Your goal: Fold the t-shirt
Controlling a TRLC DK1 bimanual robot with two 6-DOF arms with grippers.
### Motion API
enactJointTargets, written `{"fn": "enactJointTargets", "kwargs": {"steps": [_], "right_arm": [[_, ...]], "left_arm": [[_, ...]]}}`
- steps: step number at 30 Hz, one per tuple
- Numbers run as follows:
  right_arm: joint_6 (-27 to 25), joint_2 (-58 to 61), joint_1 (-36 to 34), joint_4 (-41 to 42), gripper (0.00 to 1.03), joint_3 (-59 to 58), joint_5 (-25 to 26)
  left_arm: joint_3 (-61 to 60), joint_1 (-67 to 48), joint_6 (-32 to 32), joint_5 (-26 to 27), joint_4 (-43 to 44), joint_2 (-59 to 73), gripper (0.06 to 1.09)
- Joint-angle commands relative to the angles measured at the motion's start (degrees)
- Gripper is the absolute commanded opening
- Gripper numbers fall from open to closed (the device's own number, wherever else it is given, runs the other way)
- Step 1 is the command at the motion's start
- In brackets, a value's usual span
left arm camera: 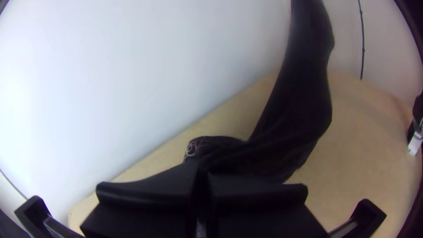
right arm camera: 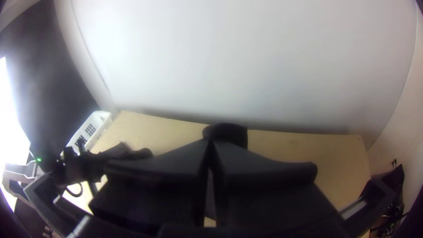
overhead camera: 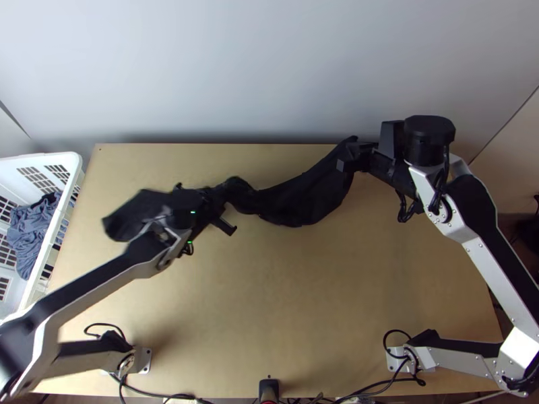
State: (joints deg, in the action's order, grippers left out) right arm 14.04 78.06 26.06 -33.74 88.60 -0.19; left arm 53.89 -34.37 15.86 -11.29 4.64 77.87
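Hiding part of black t-shirt [overhead camera: 303, 200]: left pincer [overhead camera: 221, 196] | basket [overhead camera: 40, 159]: cut off

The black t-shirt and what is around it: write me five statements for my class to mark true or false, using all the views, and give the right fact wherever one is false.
1. A stretch of the black t-shirt runs between the left hand and the right hand. True.
2. The black t-shirt lies neatly folded. False: it is bunched and strung out.
3. A blue-grey cloth lies in the white basket. True.
4. In the top view, the white basket is at the right. False: it is at the left.
5. The right hand is open. False: it is closed on the cloth of the black t-shirt.
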Motion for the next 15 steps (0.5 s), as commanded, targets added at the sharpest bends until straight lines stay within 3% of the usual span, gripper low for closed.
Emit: {"fn": "enactJointTargets", "kwargs": {"steps": [1, 4, 8, 12, 15], "right_arm": [[-0.51, -3.36, -1.63, 0.43, 0.03, -2.64, 0.1], [-1.39, -4.85, -2.07, 0.34, 0.03, -2.9, 0.1], [-2.0, -5.99, -2.77, -0.19, 0.03, -2.9, 0.1], [-1.74, -7.31, -2.86, -0.19, 0.03, -4.49, 0.1], [-1.04, -7.84, -2.69, -0.1, 0.03, -5.89, 0.1]], "left_arm": [[15.37, -2.98, -12.52, 9.53, -26.88, -16.17, 0.1], [27.06, -2.54, -17.62, 17.35, -39.63, -18.1, 0.1], [38.13, -2.46, -20.16, 26.14, -49.82, -18.28, 0.1], [40.07, -5.27, -19.64, 26.85, -55.45, -18.54, 0.1], [40.15, -6.15, -22.1, 34.49, -60.19, -18.71, 0.1]]}}
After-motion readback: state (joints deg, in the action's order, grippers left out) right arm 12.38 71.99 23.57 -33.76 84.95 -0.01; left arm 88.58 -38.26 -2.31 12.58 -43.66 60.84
